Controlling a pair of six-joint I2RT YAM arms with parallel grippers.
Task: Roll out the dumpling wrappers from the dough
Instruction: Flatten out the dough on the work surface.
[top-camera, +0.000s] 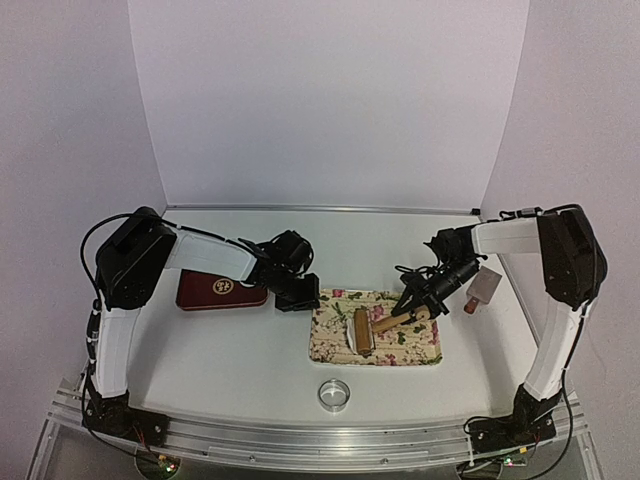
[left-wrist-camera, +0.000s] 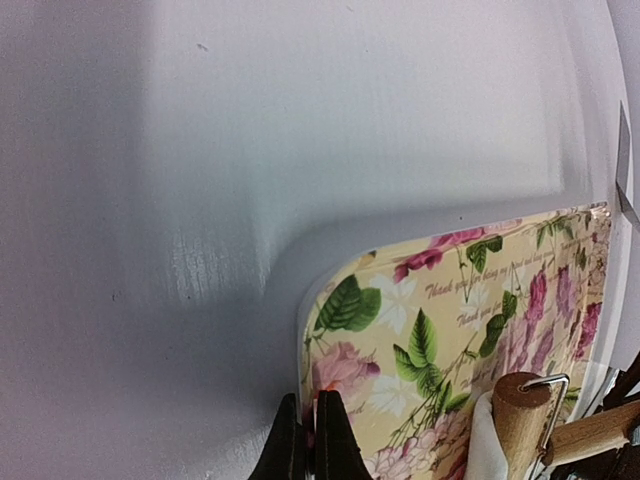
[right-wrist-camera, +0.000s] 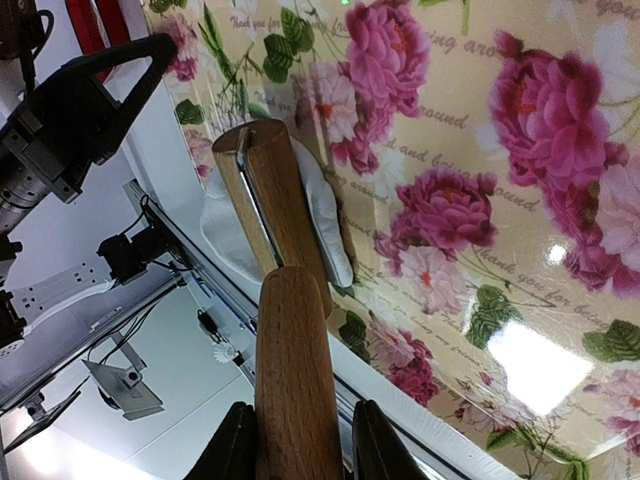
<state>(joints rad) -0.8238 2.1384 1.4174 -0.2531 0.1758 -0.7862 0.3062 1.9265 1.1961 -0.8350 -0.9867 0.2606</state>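
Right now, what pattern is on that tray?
The tray has pink roses and green leaves; clearest from right wrist.

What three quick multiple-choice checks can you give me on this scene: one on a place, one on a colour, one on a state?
1. Where is the dough?
A) off the mat, to its left
B) under the rolling pin, on the floral mat
C) at the mat's far right corner

2. What colour is the flat case left of the mat?
A) dark red
B) green
C) blue

3. What is the right gripper doing?
A) open above the mat
B) shut on the rolling pin's handle
C) shut on nothing

Answers:
1 B: the right wrist view shows white dough spreading from under the wooden roller.
2 A: the top view shows it dark red with a pale emblem.
3 B: its fingers sit on both sides of the wooden handle.
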